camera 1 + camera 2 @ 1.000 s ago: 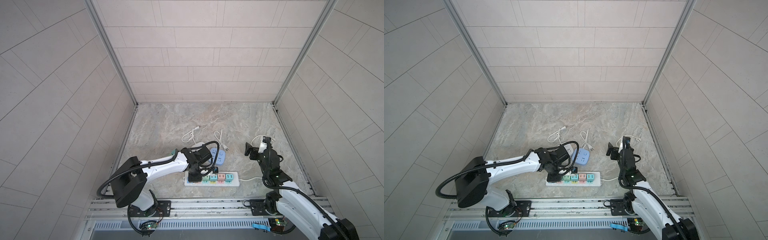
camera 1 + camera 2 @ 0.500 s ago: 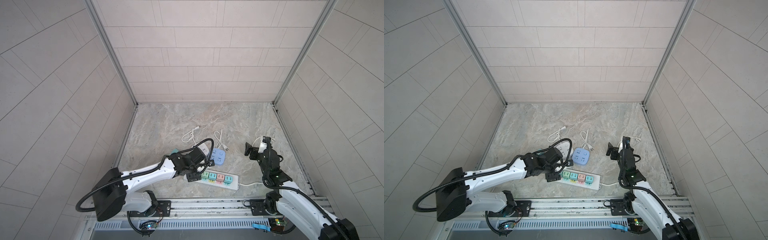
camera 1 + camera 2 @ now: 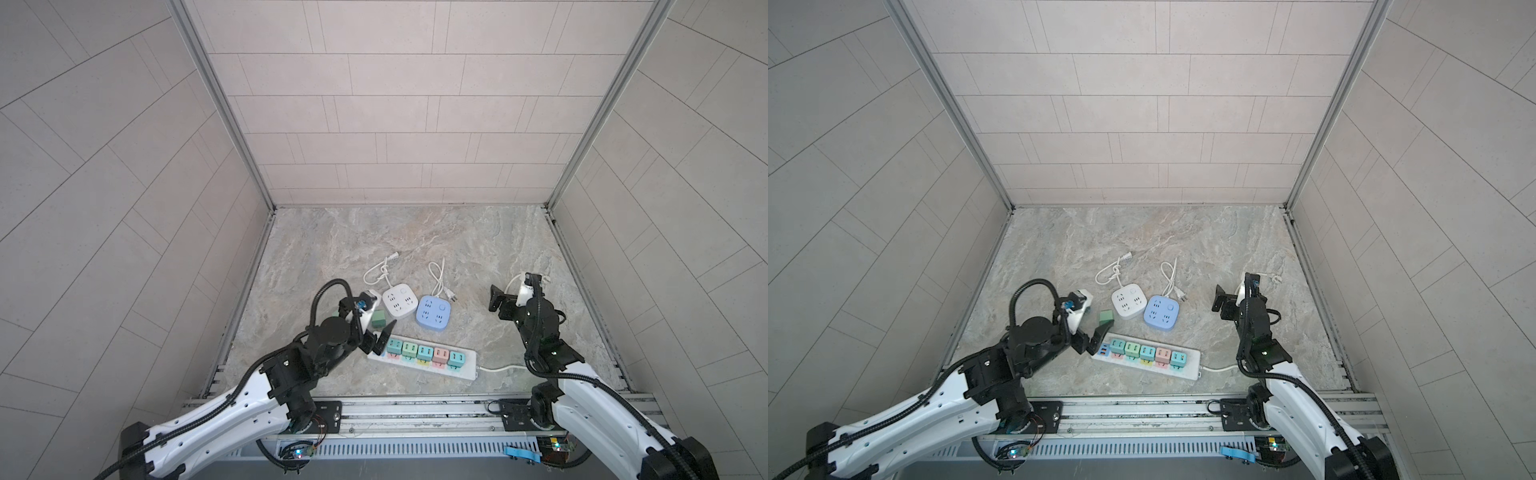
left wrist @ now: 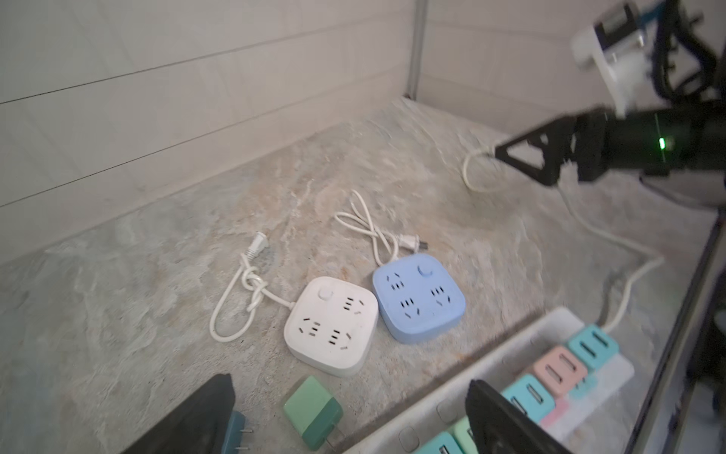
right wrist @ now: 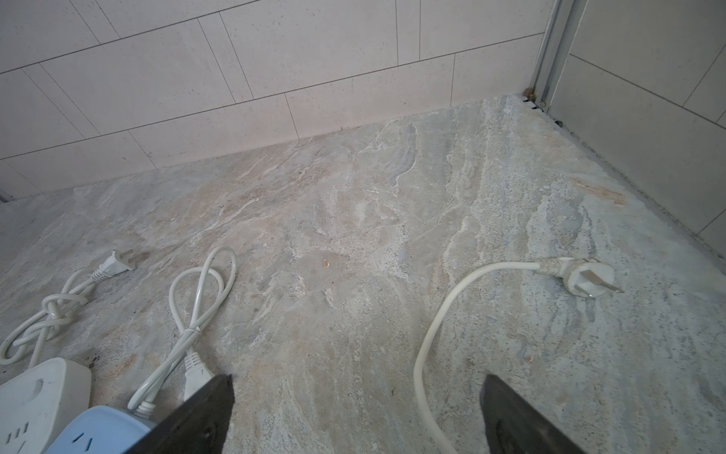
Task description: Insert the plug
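Toward the front-left corner of the tabletop [image 3: 374, 241], the left gripper [image 3: 376, 341] hangs with fingers spread, grasping nothing. The green plug [image 4: 314, 410] lies loose just beside it, near the left end of the power strip [image 3: 468, 366], which carries five coloured plugs [image 3: 424, 352] along the front edge. Possibly a darker plug [image 4: 237, 432] peeks beside one finger. Toward the right edge, the right gripper [image 5: 357, 379] hovers, spread and empty.

White-shelled left arm [image 3: 216, 415] and right arm [image 3: 590, 395], black joints [image 3: 332, 332], black corrugated cables [image 3: 314, 307] alongside; black triangular fingers [image 4: 526, 153]; green light [image 4: 661, 143] on the right wrist
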Available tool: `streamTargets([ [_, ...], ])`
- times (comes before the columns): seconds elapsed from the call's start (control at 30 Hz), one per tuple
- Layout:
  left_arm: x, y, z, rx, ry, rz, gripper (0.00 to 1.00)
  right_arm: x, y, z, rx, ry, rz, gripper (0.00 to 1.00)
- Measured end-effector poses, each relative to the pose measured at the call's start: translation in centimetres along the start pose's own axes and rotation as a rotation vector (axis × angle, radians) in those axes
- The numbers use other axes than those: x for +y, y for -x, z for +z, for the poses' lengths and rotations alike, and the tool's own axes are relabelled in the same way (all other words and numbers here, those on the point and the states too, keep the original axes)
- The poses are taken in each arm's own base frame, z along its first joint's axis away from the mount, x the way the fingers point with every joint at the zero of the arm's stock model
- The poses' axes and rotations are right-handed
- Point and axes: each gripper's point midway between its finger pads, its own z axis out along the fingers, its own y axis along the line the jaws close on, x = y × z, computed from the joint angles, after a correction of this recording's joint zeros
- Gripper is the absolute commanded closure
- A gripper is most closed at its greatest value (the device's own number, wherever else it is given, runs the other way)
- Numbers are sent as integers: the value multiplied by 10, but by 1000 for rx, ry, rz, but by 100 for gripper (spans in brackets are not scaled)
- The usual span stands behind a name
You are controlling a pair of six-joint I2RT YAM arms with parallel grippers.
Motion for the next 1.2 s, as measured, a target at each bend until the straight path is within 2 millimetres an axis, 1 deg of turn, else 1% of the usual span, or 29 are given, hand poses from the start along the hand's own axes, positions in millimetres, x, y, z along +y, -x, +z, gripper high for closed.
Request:
streamTargets([
  [0.07, 17, 9, -10, -48, 70, -129, 0, 0, 0, 0, 0, 1, -1, 0],
  [0.13, 31, 7, -18, -60, 128, -234, 0, 0, 0, 0, 0, 1, -1, 0],
  [0.2, 42, -4, -19, -30, 187, -314, 0, 1, 0, 0, 1, 2, -2, 0],
  [0.27, 49, -22, -17, 27, 242, -366, 0, 1, 0, 0, 1, 2, -3, 0],
  [0.33, 55, -41, -14, 94, 305, -408, 28, 1, 0, 0, 1, 2, -4, 0],
  [0.37, 57, -51, -12, 131, 334, -419, 38, 1, 0, 0, 1, 2, -4, 0],
  [0.43, 60, -65, -9, 182, 376, -428, 46, 1, 0, 0, 1, 2, -4, 0],
  [0.47, 60, -72, -6, 207, 393, -431, 54, 1, 0, 0, 1, 3, -5, 0],
  [0.53, 61, -83, -2, 246, 421, -443, 67, 2, 0, 0, 1, 5, -5, 0],
  [0.6, 59, -96, 4, 296, 442, -445, 76, 2, 0, 0, 1, 6, -5, 0],
  [0.67, 56, -108, 10, 343, 453, -443, 78, 2, 0, 0, 1, 6, -6, 0],
  [0.73, 53, -121, 15, 397, 458, -440, 76, 2, -1, 0, 2, 6, -6, 0],
  [0.87, 46, -143, 22, 483, 461, -443, 77, 2, -1, 0, 2, 6, -6, 0],
  [0.97, 42, -161, 24, 543, 464, -444, 80, 2, -1, 0, 2, 6, -6, 0],
  [1.07, 37, -179, 26, 600, 456, -456, 80, 2, 0, 0, 1, 7, -6, 0],
  [1.2, 30, -199, 26, 652, 441, -474, 80, 2, -1, 0, 2, 6, -6, 0],
])
